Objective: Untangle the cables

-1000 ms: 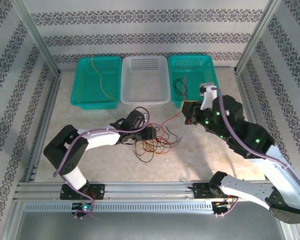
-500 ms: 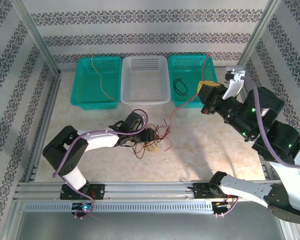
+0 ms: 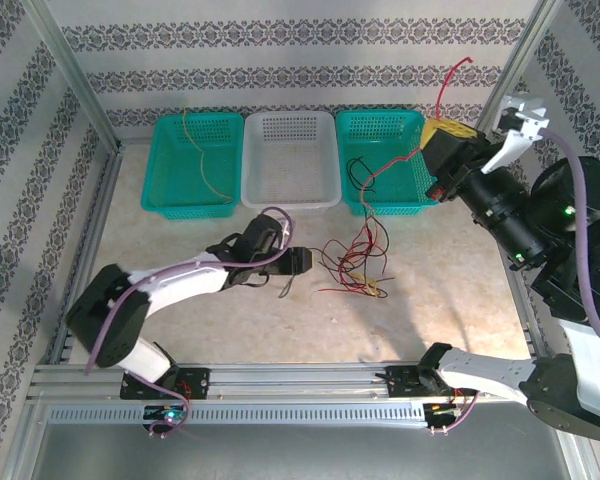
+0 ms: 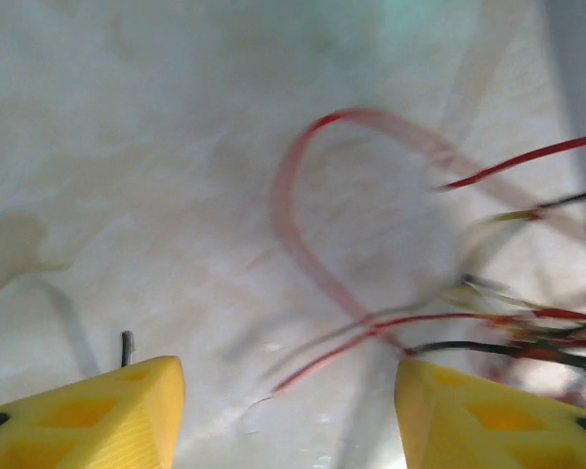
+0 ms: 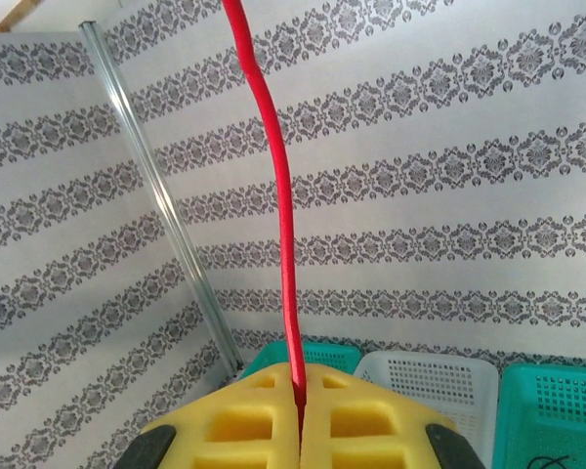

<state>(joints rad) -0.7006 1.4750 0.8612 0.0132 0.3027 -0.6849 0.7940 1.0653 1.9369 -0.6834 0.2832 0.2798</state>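
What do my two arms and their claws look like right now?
The left arm and right arm are white shells with black joints, each carrying a thick purple cable. Small green lights glow on the right arm. The left claw and right claw each have two blocky yellow fingers with recessed rectangular pockets.

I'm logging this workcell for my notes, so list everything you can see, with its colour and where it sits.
left teal basket: one, far left of the table
white basket: one, between the teal ones
right teal basket: one, far right
yellow cable: one, in the left teal basket
black cable: one, in the right teal basket
red cable: one, runs up from the tangle
tangle: one, red, black and yellow cables, mid-table
table: one, pale
left gripper: yellow, open, beside the tangle
right gripper: yellow, shut on the red cable
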